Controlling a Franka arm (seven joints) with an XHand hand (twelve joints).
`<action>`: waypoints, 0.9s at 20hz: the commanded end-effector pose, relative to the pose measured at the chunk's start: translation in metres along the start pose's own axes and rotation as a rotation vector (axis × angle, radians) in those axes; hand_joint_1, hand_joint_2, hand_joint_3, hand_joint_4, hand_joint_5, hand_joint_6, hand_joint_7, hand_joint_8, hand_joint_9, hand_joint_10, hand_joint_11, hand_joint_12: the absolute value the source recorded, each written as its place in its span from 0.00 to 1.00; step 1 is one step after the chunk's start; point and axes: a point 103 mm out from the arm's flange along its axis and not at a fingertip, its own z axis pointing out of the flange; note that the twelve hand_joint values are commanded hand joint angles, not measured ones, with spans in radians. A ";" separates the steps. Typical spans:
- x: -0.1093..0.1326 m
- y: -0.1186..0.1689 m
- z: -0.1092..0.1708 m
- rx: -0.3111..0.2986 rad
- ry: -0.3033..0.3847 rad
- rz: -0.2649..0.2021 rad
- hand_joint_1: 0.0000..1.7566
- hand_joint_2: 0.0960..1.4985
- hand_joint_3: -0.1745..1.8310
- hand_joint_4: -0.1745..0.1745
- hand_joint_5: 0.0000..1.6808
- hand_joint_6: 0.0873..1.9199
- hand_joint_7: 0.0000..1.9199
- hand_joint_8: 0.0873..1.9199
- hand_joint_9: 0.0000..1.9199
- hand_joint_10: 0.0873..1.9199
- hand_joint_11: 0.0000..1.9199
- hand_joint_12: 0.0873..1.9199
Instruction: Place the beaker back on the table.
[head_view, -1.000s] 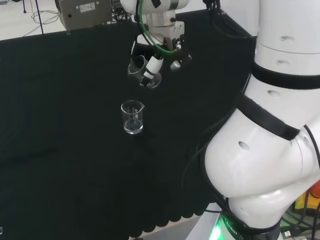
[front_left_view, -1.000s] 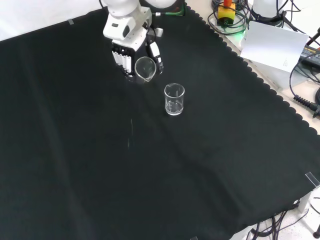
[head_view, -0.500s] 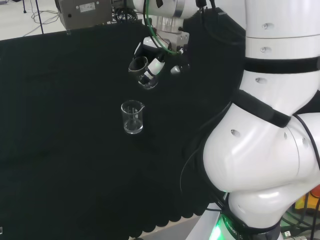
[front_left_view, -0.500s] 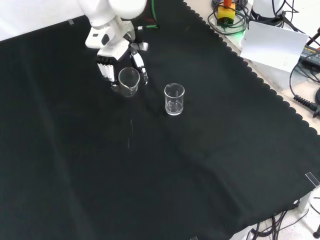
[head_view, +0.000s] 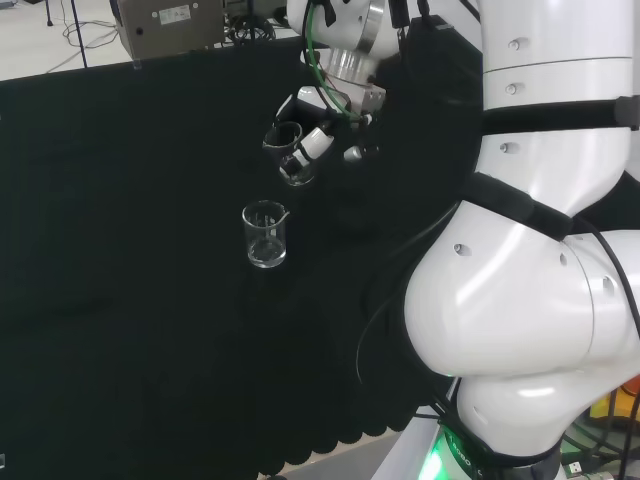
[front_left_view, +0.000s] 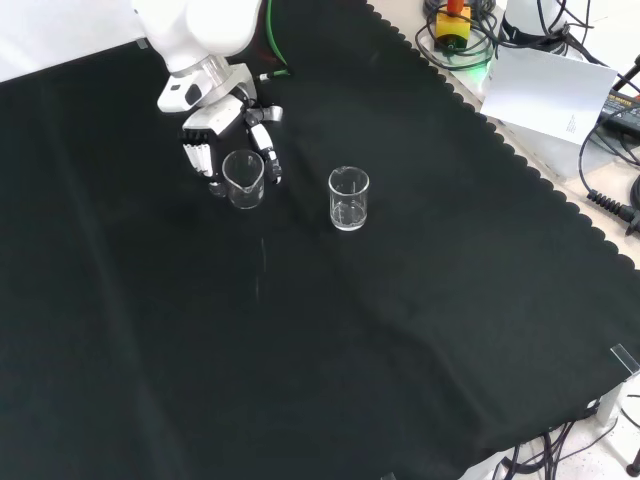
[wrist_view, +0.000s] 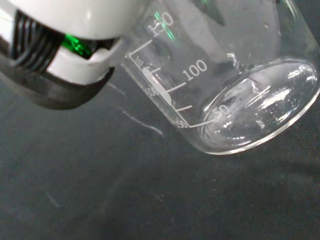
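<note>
hand (front_left_view: 215, 140) gripping beaker (front_left_view: 243, 180), second beaker (front_left_view: 349, 199) nearby

The robot hand (head_view: 318, 135) has its fingers curled round a clear beaker (head_view: 287, 150), which seems slightly tilted, though the glass is hard to read against the cloth. A second beaker (head_view: 265, 234) stands upright on the desk (head_view: 120, 260), nearer the camera and apart from the held one.

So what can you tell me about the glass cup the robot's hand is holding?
The held beaker is clear glass with white measuring marks on its side and looks empty. The hand has its fingers curled round it. It is nearly upright, slightly tilted, and still above the black cloth, left of the other beaker in the front view.
</note>
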 end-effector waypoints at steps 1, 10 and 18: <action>-0.013 0.002 0.009 -0.031 0.021 0.014 0.74 0.32 0.52 0.23 0.72 0.36 0.72 0.34 0.79 0.16 0.70 0.33; -0.016 0.012 0.021 -0.050 0.053 0.035 0.74 0.35 0.49 0.37 0.72 0.36 0.71 0.33 0.77 0.16 0.69 0.33; -0.018 0.010 0.030 -0.073 0.056 0.055 0.74 0.35 0.48 0.38 0.72 0.36 0.71 0.33 0.76 0.16 0.69 0.33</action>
